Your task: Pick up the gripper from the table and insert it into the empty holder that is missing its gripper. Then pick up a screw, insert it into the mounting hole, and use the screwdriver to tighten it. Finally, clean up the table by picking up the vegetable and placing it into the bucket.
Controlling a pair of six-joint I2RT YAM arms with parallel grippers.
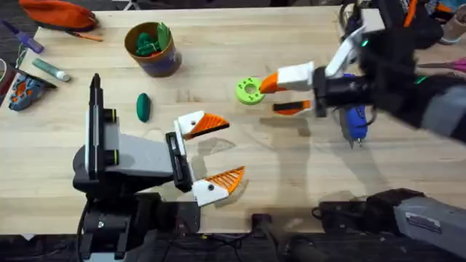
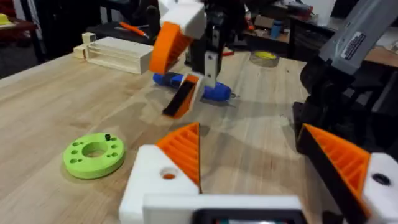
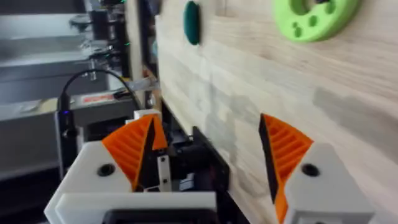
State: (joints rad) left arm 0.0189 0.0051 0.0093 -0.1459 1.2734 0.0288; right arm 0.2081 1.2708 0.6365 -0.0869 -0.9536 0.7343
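Overhead shows the left gripper point(image 1: 211, 154) spread wide at six o'clock, the right gripper point(image 1: 280, 94) parted and empty at three o'clock beside the lime-green disc point(image 1: 248, 90).

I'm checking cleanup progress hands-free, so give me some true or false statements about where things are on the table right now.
1. The vegetable lies on the table, outside the bucket. True.
2. The lime-green disc sits inside the bucket. False: it lies on the table beside the right gripper.
3. The left gripper is shut on the screwdriver. False: it is open and empty; the screwdriver lies on the table.
4. The right gripper is open. True.
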